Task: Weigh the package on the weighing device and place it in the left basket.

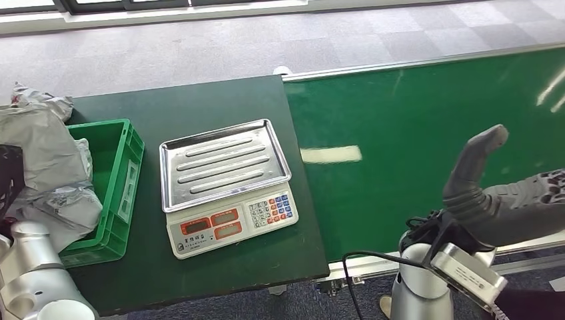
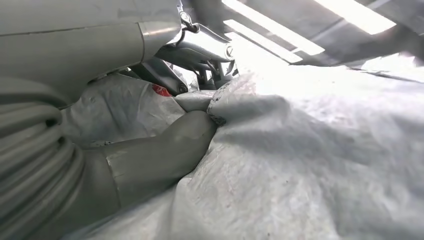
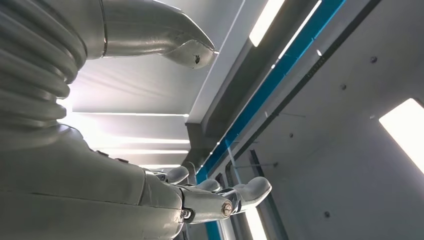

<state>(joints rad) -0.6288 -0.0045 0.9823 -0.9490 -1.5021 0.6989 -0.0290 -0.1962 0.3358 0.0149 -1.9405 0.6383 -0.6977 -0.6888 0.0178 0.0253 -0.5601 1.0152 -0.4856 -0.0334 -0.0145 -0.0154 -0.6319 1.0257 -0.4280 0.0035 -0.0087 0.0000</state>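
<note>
A grey plastic package [image 1: 40, 143] lies crumpled over the left side of the green basket [image 1: 126, 175], on top of other grey bags. My left hand [image 1: 9, 179] is at the picture's left edge beside it. In the left wrist view the thumb [image 2: 170, 145] presses against a fold of the package [image 2: 310, 165], with the fingers [image 2: 205, 47] just over that fold. The weighing scale [image 1: 230, 220] stands in the middle of the dark table, its steel tray [image 1: 223, 163] bare. My right hand [image 1: 490, 193] hangs open over the belt, thumb raised, holding nothing.
A green conveyor belt [image 1: 413, 127] runs along the right side of the dark table [image 1: 200, 100]. Grey carpet floor lies beyond both. My left forearm [image 1: 30, 273] comes up at the lower left, near the basket's front corner.
</note>
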